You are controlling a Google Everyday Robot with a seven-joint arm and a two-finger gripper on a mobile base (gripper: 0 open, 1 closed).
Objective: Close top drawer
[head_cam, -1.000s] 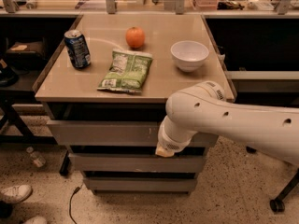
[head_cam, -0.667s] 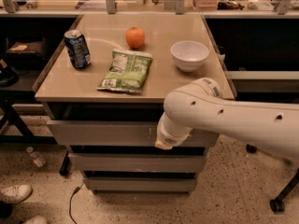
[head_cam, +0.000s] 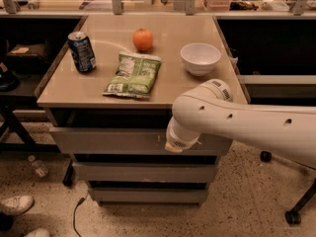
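Observation:
The top drawer is a wide grey handleless front panel just under the tan tabletop. It stands slightly out from the cabinet, with a dark gap above it. My white arm reaches in from the right. My gripper is at the arm's end, against the drawer front right of its middle. The arm's wrist is just above the gripper's visible tip.
On the tabletop are a blue soda can, an orange, a green chip bag and a white bowl. Two shorter grey drawer fronts sit below. A plastic bottle and shoes lie on the floor at left.
The arm's end has shifted a little at the top drawer front. The things on the table have not moved.

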